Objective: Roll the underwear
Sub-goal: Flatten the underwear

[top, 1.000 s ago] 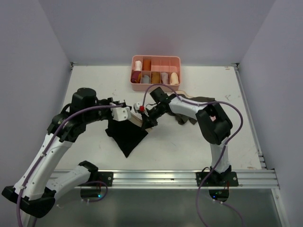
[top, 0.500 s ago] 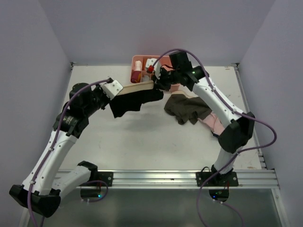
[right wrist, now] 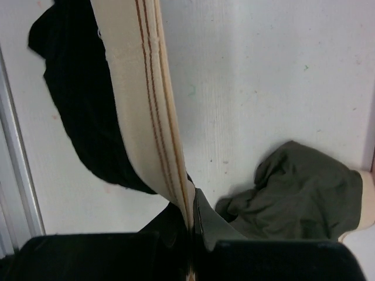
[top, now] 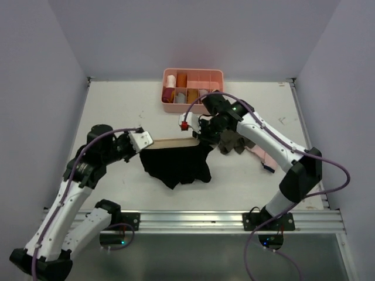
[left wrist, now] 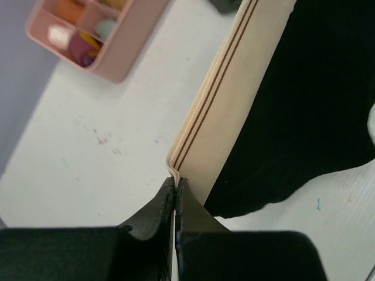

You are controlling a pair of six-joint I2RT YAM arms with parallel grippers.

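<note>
White table bears a pink tray, an olive garment — and, apparently, a pale pink garment.

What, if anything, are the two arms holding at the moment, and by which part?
Both hold the underwear by its beige waistband: the left gripper pinches one end, the right gripper the other, with the band stretched between them.

Top view: we look steeply down from high up, with the pink plastic compartment tray at the far side.
Left wrist: we sit close and low, facing that tray.
Both wrists: we share the striped beige elastic waistband.
</note>
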